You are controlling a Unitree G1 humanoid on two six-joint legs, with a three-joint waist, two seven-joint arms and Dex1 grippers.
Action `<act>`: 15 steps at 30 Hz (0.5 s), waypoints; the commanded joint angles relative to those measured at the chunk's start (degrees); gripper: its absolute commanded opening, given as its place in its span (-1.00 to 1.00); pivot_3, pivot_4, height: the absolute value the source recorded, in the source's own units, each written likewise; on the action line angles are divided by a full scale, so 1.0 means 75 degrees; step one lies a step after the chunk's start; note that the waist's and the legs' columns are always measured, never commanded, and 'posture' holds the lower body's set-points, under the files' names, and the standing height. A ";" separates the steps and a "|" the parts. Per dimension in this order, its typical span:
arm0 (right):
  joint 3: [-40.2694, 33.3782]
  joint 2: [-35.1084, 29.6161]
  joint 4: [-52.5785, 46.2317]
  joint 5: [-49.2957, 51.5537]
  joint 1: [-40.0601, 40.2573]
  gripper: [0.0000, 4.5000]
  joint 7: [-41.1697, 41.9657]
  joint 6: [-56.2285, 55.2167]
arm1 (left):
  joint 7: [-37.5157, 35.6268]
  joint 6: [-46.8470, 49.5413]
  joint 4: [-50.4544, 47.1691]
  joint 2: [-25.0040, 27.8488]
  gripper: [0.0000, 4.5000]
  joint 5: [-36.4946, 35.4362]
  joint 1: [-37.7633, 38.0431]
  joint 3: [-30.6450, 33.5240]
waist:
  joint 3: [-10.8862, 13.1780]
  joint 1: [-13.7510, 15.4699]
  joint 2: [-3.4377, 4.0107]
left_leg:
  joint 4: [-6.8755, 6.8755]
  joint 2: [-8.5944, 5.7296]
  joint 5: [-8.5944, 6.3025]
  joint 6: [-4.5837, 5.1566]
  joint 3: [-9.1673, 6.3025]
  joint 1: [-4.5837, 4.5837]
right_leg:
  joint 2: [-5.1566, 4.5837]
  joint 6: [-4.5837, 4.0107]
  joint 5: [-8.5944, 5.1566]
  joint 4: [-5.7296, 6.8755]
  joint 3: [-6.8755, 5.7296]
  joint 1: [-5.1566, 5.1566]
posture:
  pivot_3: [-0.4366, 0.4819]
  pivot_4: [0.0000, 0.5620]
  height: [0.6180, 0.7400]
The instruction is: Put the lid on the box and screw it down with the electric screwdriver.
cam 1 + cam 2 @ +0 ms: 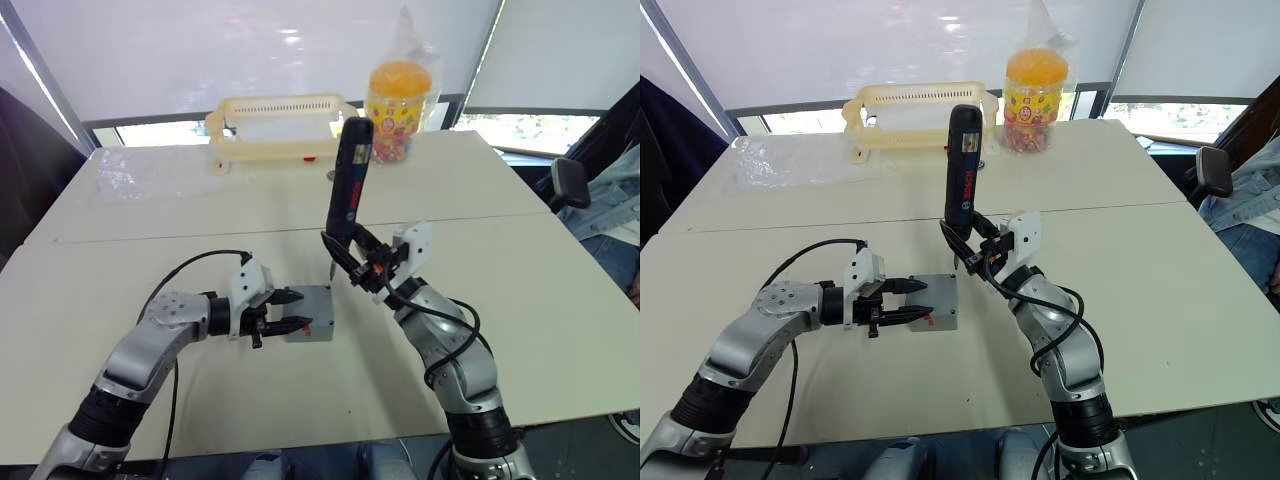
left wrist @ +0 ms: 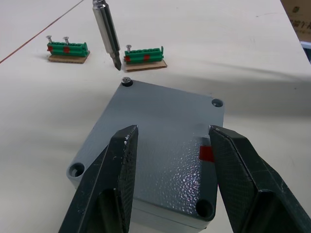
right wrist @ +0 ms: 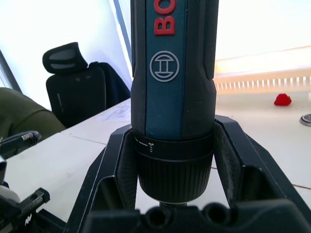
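Straddling the lidded box (image 2: 160,160), spread left end effector (image 2: 170,179); right end effector (image 3: 175,160) clamped on electric screwdriver (image 3: 172,73).

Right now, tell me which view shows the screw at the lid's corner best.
The left wrist view: the screw sits in the lid corner, just below the electric screwdriver bit. In the eye views the lid is a small grey square and the screw is too small to tell. The right wrist view shows the screwdriver's body.
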 commanded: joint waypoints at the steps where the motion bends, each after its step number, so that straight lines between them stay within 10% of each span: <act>1: 0.0062 0.0094 -0.0569 0.0153 -0.0115 -0.21 0.0037 -0.0143 | 0.0030 0.0082 -0.0040 -0.0014 0.03 0.0038 0.0100 0.0017 | 0.0000 0.0000 0.0000 | 0.0000 0.0000 0.0000 0.0000 0.0000 0.0000 | 0.0000 0.0000 0.0000 0.0000 0.0000 0.0000 | -0.05 -0.47 1.00; 15: 0.0119 0.0034 -0.0533 0.0109 -0.0003 -0.21 0.0079 -0.0189 | 0.0081 0.0114 -0.0093 0.0001 0.03 0.0027 0.0127 0.0019 | 0.0000 -0.0001 0.0000 | 0.0000 0.0000 0.0000 0.0000 0.0000 0.0001 | 0.0000 0.0000 0.0000 0.0000 0.0000 0.0000 | -0.05 -0.47 1.00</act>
